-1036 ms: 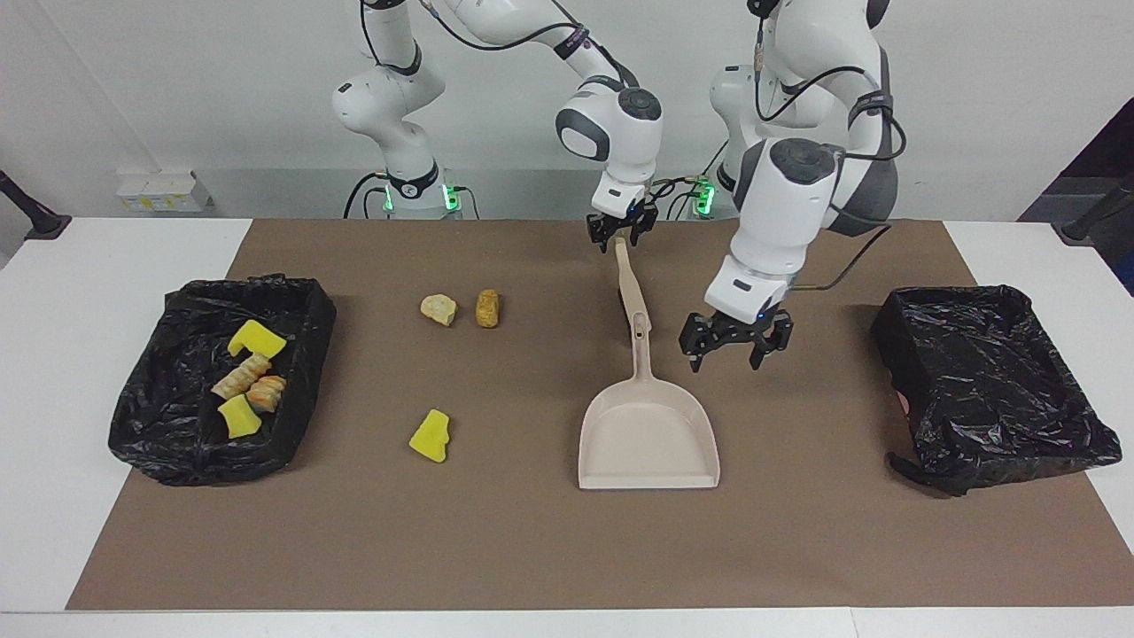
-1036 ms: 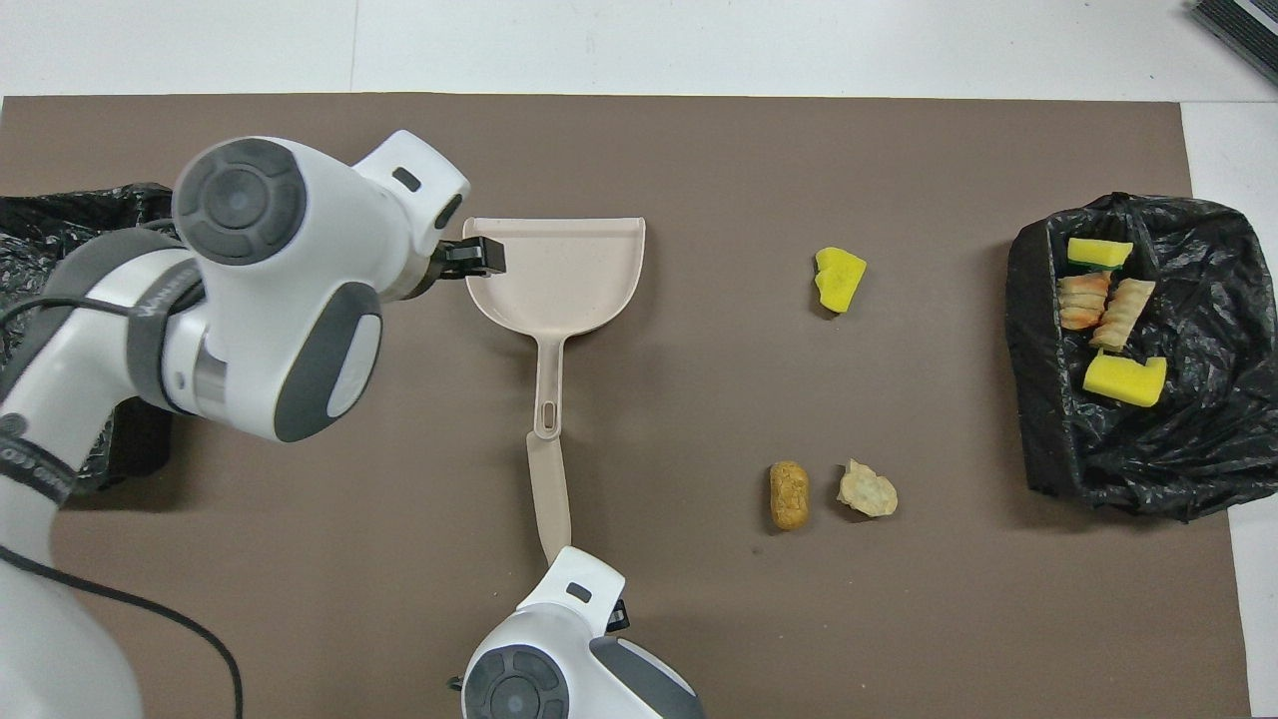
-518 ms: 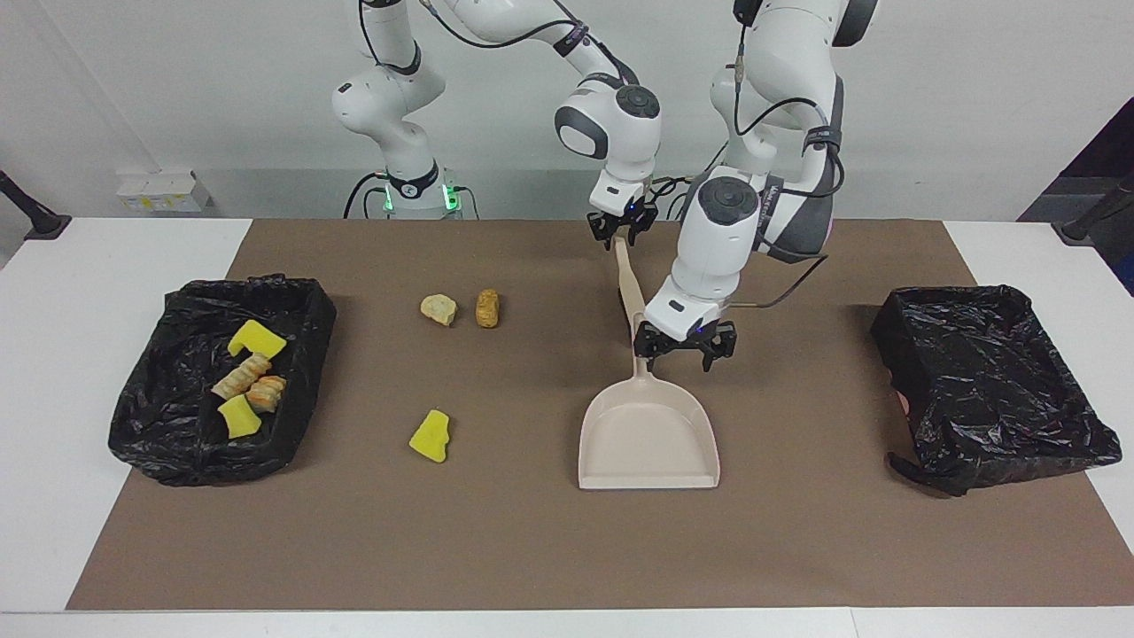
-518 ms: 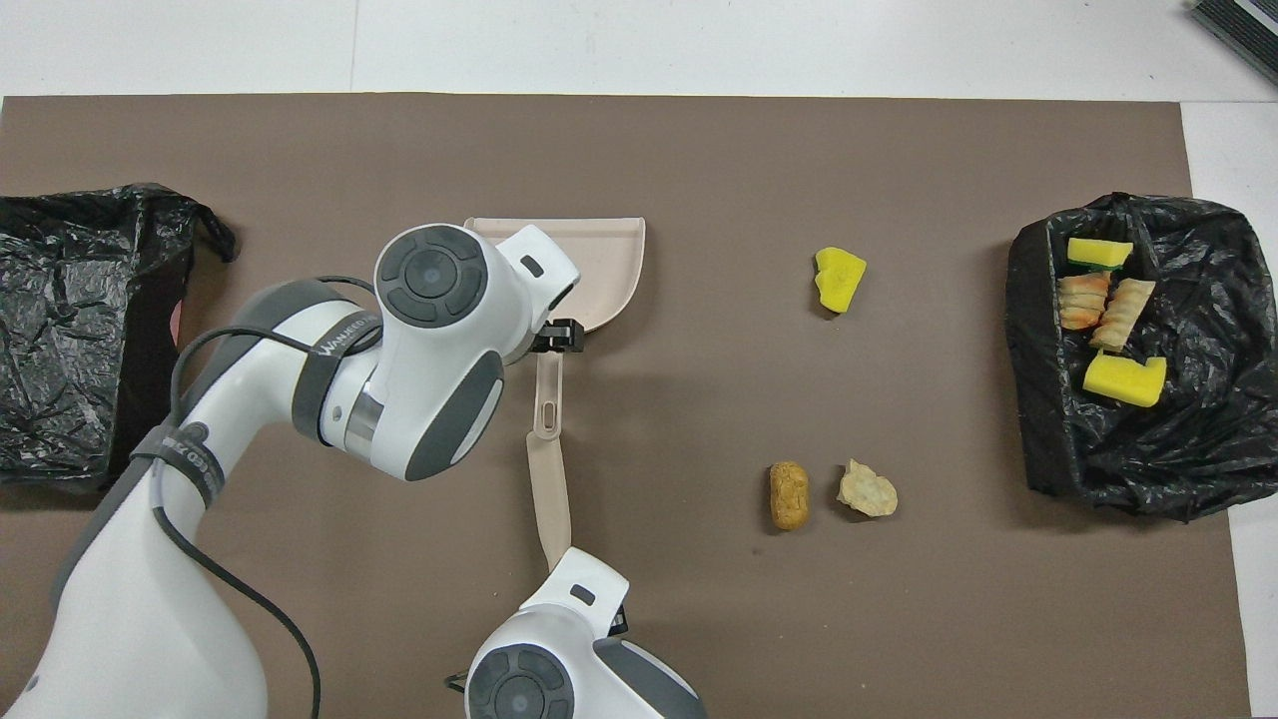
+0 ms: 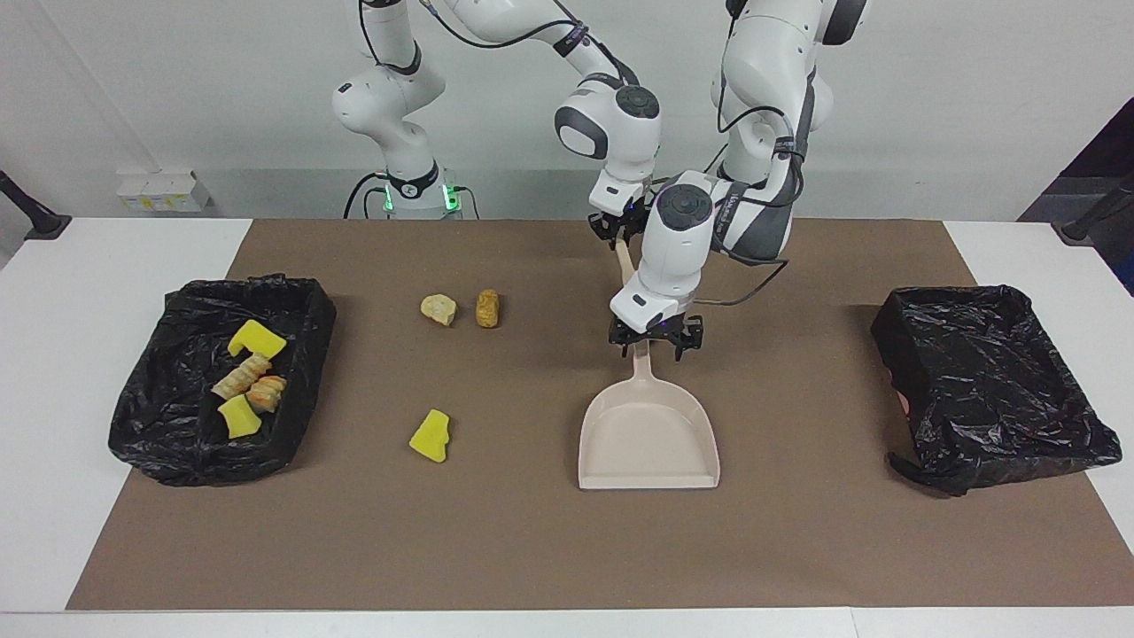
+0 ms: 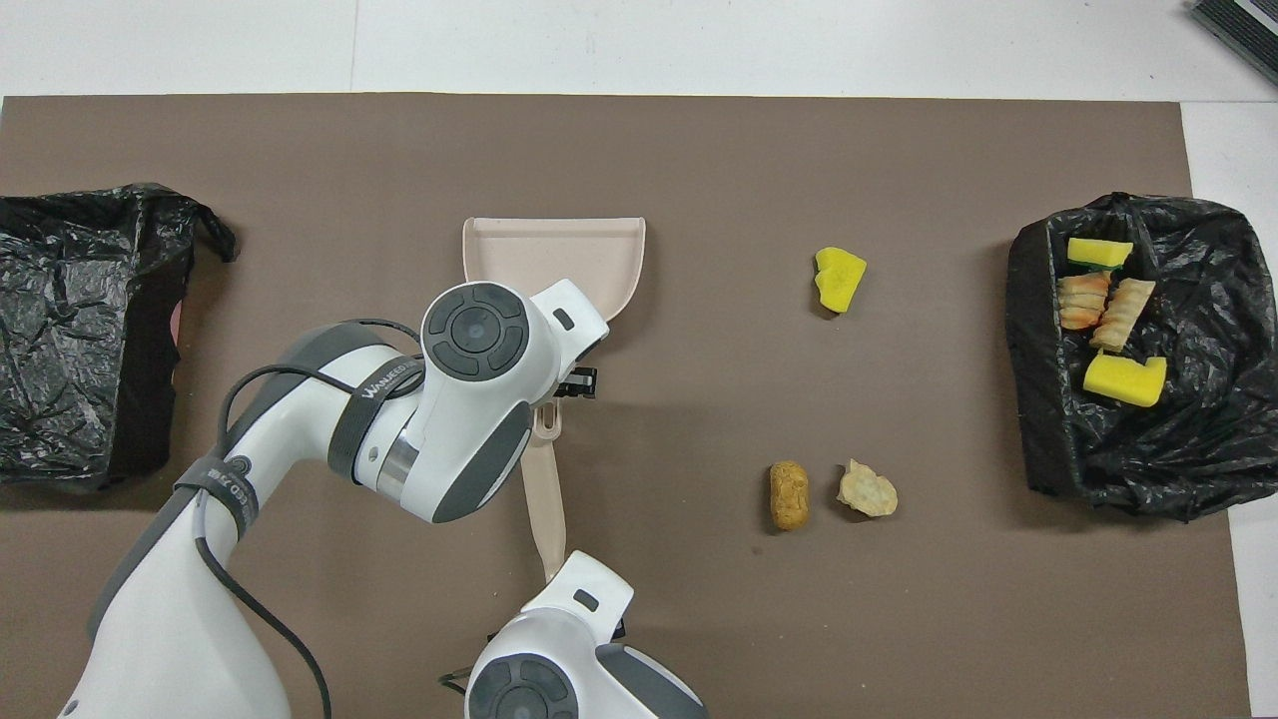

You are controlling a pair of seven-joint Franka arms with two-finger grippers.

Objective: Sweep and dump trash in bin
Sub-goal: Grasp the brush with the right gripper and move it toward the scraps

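Observation:
Three scraps of trash lie loose on the brown mat: a yellow sponge chunk (image 5: 431, 436) (image 6: 839, 279), a tan lump (image 5: 439, 309) (image 6: 867, 490) and an orange-brown lump (image 5: 487, 307) (image 6: 789, 495). The beige dustpan (image 5: 647, 434) (image 6: 559, 255) lies flat mid-table, with its handle pointing toward the robots. My left gripper (image 5: 656, 344) is open and low over the dustpan's handle, its fingers on either side of it. My right gripper (image 5: 623, 232) is shut on the robots' end of the beige brush (image 5: 624, 263) (image 6: 544, 509). The brush's bristles do not show.
A black-lined bin (image 5: 301, 306) (image 6: 1198, 439) at the right arm's end of the table holds several scraps. A second black-lined bin (image 5: 983, 381) (image 6: 80, 330), with nothing showing in it, stands at the left arm's end. A brown mat (image 5: 532, 549) covers the table.
My left gripper has swung from beside the dustpan, on the side toward the left arm's bin, to over the dustpan's handle, and has come lower. The right gripper and the scraps have stayed put.

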